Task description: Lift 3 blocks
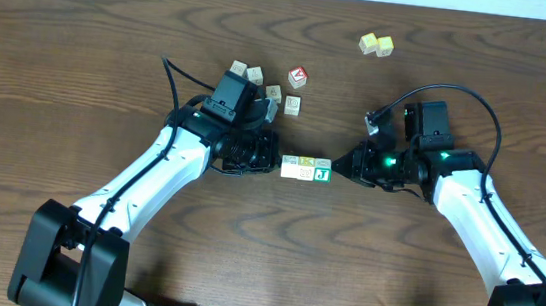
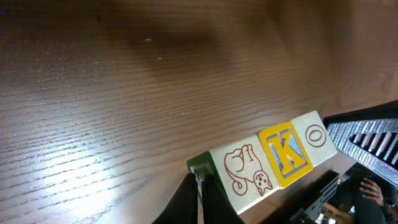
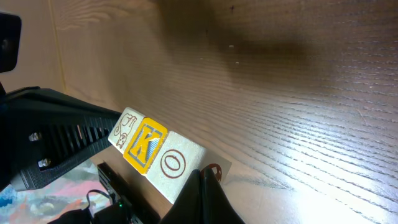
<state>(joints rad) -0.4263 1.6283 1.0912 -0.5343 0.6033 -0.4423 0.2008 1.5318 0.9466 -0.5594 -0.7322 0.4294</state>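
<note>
Both claws fully closed, nothing inside either! The left claw butts against the whitish block and the right claw against the J block. The yellow block is sandwiched between them, one tight row above mid-tabletop. The row is lifted off the table.

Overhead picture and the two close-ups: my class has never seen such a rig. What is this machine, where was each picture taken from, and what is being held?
Two robot arms work at a wooden table. One camera looks down from above; the other two ride on the wrists. The left gripper and right gripper, both shut, press from opposite ends on a row of three blocks: whitish block, yellow block, J block. A cluster of cubes and a pale yellow pair lie farther back.
</note>
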